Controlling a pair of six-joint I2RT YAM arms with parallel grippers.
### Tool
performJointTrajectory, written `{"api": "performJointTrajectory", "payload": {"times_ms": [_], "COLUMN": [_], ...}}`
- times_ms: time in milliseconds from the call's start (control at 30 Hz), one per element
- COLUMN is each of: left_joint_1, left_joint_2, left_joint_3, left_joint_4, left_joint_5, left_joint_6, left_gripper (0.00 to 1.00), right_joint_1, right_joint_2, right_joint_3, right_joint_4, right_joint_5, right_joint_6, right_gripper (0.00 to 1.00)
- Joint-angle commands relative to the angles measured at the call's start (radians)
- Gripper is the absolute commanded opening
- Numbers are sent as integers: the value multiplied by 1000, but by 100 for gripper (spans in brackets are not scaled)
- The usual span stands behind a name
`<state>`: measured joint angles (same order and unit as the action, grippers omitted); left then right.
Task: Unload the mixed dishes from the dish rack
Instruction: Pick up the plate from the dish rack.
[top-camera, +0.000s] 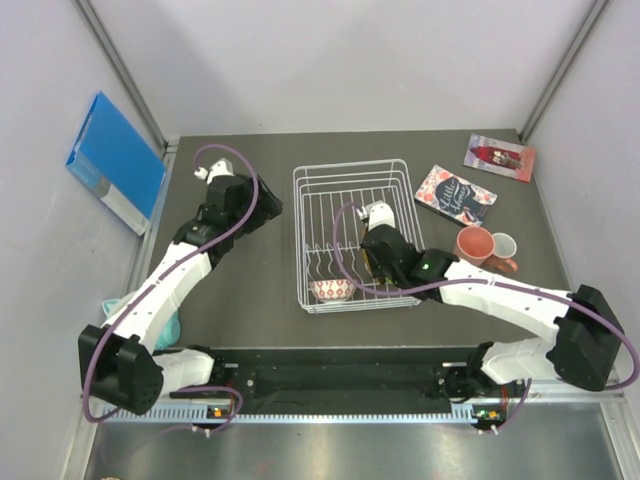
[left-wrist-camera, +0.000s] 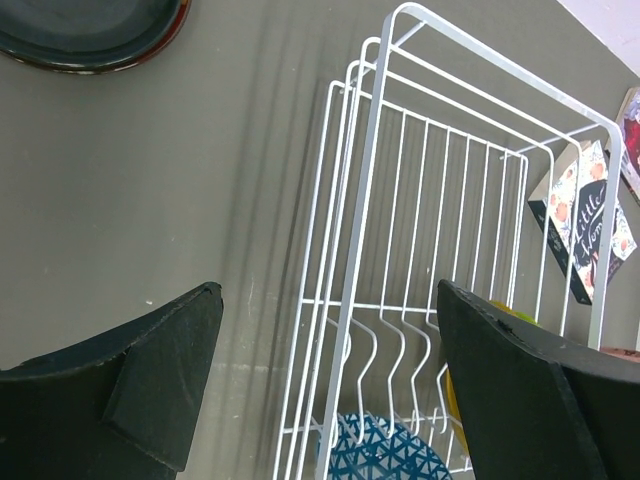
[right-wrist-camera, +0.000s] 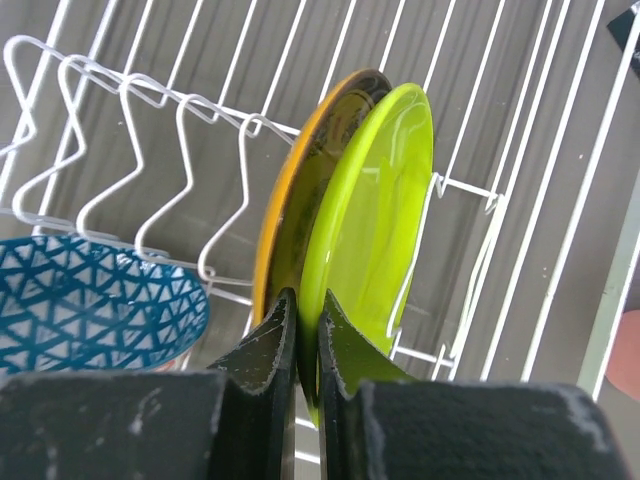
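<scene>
The white wire dish rack (top-camera: 300, 200) stands mid-table. In it a lime-green plate (right-wrist-camera: 380, 220) and an amber plate (right-wrist-camera: 300, 190) stand upright side by side in the slots. A small blue patterned bowl (right-wrist-camera: 90, 300) sits at the near left corner. My right gripper (right-wrist-camera: 308, 320) is inside the rack (top-camera: 375, 262), shut on the lime-green plate's near rim. My left gripper (left-wrist-camera: 330, 370) is open and empty, hovering at the rack's left side (top-camera: 262, 208). A black plate (left-wrist-camera: 90, 30) lies on the table to the left. A salmon mug (top-camera: 474, 243) and a white mug (top-camera: 504, 246) stand right of the rack.
Two printed booklets (top-camera: 455, 193) (top-camera: 499, 156) lie at the back right. A blue folder (top-camera: 115, 160) leans on the left wall. A teal object (top-camera: 170, 325) lies by the left arm's base.
</scene>
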<state>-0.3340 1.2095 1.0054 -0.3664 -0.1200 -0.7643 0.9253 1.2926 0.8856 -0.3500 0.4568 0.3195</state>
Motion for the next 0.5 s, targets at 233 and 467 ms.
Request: {"api": "performJointTrajectory", "payload": {"times_ms": [233, 467], "left_joint_1": [-5, -5], "left_joint_2": [35, 39], "left_joint_3": [19, 29], "left_joint_4": [49, 47], "left_joint_5": [40, 48], "left_joint_6": [3, 13], "left_gripper": [92, 92], "right_joint_1": [3, 14], "right_joint_2": [-113, -208], "right_joint_3": [174, 223], "right_joint_4": [-125, -136], "right_joint_5": [45, 25], "right_joint_6": [-69, -154], "right_gripper": [0, 0]}}
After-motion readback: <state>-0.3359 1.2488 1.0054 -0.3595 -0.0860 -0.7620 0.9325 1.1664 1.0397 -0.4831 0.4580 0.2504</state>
